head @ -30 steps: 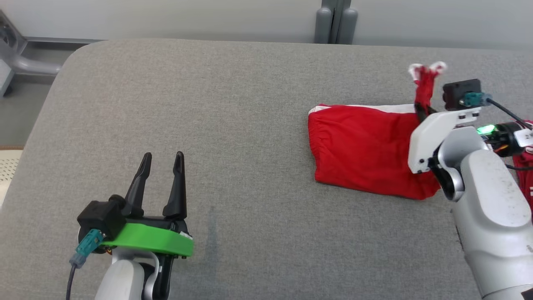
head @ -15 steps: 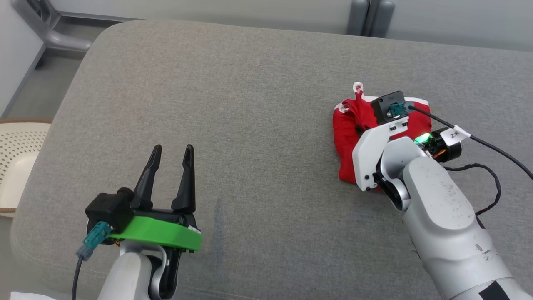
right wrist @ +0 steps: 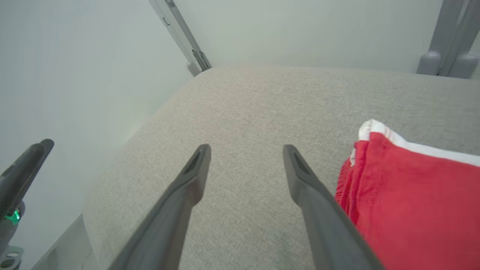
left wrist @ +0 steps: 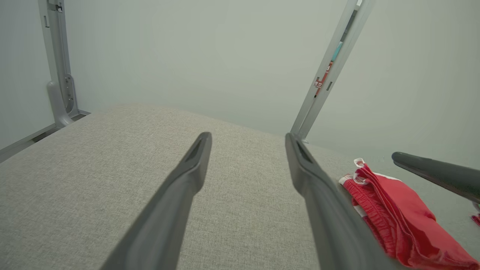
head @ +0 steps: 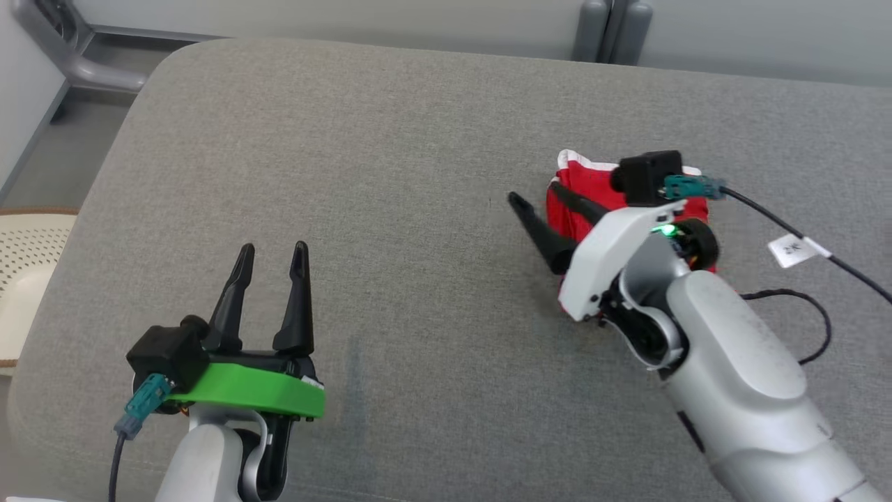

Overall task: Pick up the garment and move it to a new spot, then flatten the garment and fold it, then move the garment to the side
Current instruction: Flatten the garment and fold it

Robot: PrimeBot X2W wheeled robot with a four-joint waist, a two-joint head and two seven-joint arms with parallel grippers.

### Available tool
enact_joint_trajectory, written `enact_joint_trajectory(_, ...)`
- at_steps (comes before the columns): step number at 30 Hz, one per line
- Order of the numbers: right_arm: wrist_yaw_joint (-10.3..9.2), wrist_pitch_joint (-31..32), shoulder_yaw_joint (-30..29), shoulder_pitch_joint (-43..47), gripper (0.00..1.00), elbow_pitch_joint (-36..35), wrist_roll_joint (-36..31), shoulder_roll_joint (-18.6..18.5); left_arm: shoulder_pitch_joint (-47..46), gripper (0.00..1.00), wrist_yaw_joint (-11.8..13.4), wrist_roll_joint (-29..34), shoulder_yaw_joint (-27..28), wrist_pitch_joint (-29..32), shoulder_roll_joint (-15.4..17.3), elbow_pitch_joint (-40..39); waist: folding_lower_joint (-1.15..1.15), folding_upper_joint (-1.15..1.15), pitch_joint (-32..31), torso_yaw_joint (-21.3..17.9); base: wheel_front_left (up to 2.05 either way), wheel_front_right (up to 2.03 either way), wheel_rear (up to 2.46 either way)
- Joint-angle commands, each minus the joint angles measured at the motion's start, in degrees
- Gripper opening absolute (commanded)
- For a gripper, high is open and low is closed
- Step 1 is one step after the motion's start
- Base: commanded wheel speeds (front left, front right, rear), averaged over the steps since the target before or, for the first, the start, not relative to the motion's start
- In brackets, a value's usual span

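Observation:
The red garment (head: 589, 192) with white trim lies folded into a small bundle on the grey padded table (head: 390, 174), right of centre, partly hidden behind my right wrist. My right gripper (head: 535, 193) is open at the bundle's left edge, one finger over the cloth and the other over bare table, holding nothing. In the right wrist view the garment (right wrist: 412, 195) lies just right of the open right gripper (right wrist: 246, 148). My left gripper (head: 273, 249) stands open and empty near the front left. In the left wrist view the left gripper (left wrist: 247, 137) is open, with the garment (left wrist: 397, 213) at its right.
A cream perforated basket (head: 24, 279) stands off the table's left edge. Grey posts (head: 610, 28) rise behind the far edge, and a grey frame leg (head: 77, 66) is at the far left. A black cable (head: 808, 314) trails from my right wrist.
The head camera has shifted. My right gripper carried the lifted part of the garment over, folding it smaller, then let go and opened. The left arm has stayed put.

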Motion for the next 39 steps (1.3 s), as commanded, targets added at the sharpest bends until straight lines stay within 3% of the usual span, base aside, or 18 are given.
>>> enact_joint_trajectory(1,-0.05,-1.33,-0.89,1.54,1.0,-0.97,-0.93,-2.44,0.73,1.0,-0.27,0.17,0.2,-0.15,0.02,-0.29,0.0,0.0,-0.83,-1.62,0.0,0.0,0.0)
enact_joint_trajectory(8,-0.04,-10.97,-10.45,8.06,1.0,-5.73,-9.19,-6.56,1.68,1.0,-0.27,0.69,1.26,-0.15,0.35,-0.46,0.0,0.0,-2.38,-4.6,0.0,0.0,0.0)
enact_joint_trajectory(16,-0.03,-17.46,-21.09,18.28,1.0,-11.61,-16.77,-3.2,3.85,1.0,-0.27,1.18,3.96,-0.15,0.82,-0.59,0.0,0.0,-4.55,-8.2,0.0,0.0,0.0)
enact_joint_trajectory(28,-0.03,-18.91,-23.6,26.2,1.0,-13.86,-18.67,-0.17,9.42,1.0,-0.27,3.52,9.07,-0.15,0.44,-1.19,0.0,0.0,-8.22,-12.83,0.0,0.0,0.0)
enact_joint_trajectory(39,-0.03,-18.03,-23.29,27.38,1.0,-14.14,-18.02,0.74,10.94,1.0,-0.27,4.44,9.82,-0.16,-0.1,-1.78,0.0,0.0,-8.77,-12.92,0.0,0.0,0.0)
